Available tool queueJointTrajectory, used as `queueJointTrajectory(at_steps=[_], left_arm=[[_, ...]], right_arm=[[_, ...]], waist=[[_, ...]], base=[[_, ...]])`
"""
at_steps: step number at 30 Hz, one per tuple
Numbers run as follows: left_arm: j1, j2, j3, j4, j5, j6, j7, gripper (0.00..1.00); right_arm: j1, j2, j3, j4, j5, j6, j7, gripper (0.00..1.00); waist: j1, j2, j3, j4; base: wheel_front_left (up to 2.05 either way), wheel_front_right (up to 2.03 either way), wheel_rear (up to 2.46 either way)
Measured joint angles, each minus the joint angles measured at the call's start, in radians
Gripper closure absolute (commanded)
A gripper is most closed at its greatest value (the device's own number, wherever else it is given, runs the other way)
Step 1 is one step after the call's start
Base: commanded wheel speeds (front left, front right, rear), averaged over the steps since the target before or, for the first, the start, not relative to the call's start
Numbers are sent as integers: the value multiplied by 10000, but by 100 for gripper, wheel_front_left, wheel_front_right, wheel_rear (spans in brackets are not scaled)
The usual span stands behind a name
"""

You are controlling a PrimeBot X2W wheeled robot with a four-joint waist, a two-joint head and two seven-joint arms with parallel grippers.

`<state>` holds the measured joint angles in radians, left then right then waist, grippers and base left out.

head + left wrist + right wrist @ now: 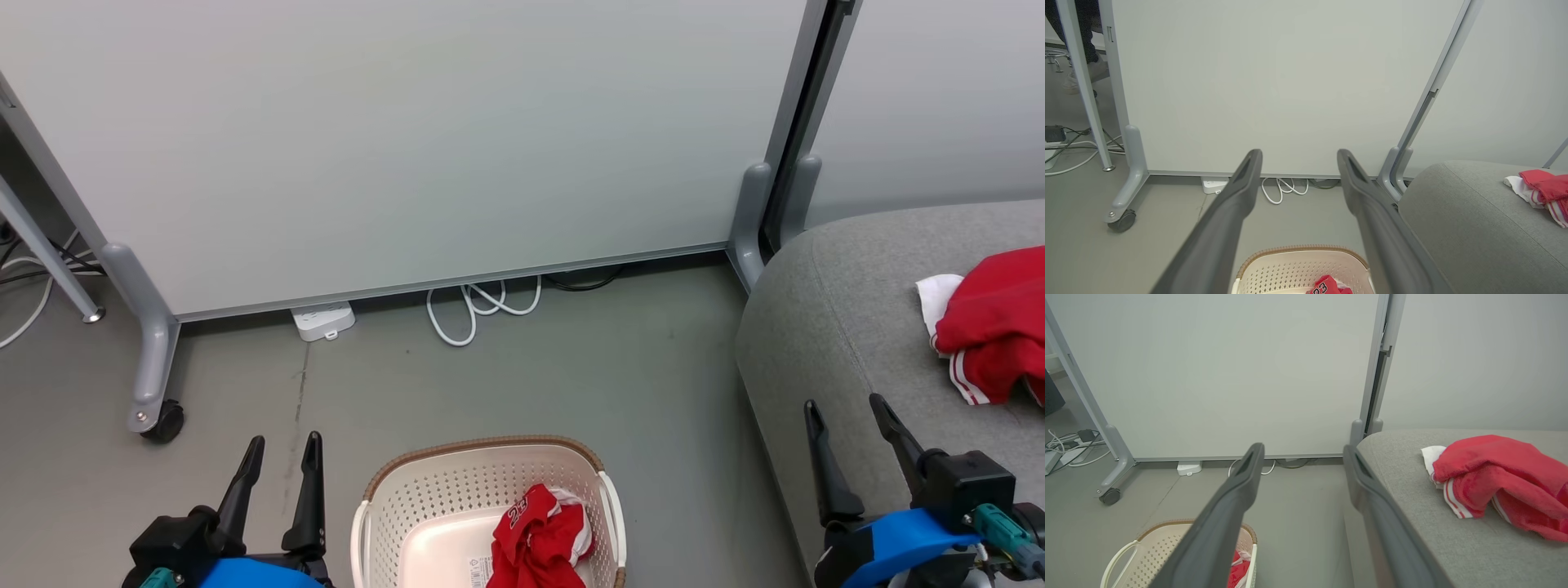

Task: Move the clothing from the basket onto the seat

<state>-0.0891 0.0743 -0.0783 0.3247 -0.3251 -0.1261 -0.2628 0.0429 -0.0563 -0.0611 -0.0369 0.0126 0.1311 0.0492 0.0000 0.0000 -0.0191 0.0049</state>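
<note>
The cream basket (pixel 424 498) stands on the floor at bottom centre; a crumpled red garment with a white number print (pixel 539 535) lies in its right half. A second red garment with white stripes (pixel 992 327) rests on the grey seat (pixel 824 327) at the right. My left gripper (pixel 282 453) hangs open to the left of the basket, holding nothing. My right gripper (pixel 849 412) is open and empty over the seat's front edge, left of the second garment. The wrist views show the basket (pixel 1298 265) (pixel 1151 547), the seat (pixel 1474 220) (pixel 1412 490) and the garment on it (pixel 1498 477).
A pale partition panel (pixel 408 139) on grey castor feet (pixel 155 416) closes off the back. A white power strip (pixel 324 320) and looped white cable (pixel 482 306) lie at its base. Bare grey floor (pixel 653 384) separates basket and seat.
</note>
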Motion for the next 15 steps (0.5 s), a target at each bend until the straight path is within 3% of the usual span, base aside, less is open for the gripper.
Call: queueJointTrajectory(at_steps=[15], left_arm=[[105,-163,98,17,173,-13,0,0]], right_arm=[[29,40,157,15,134,2,-12,0]], waist=[[1,0,176,255]], base=[[0,0,0]])
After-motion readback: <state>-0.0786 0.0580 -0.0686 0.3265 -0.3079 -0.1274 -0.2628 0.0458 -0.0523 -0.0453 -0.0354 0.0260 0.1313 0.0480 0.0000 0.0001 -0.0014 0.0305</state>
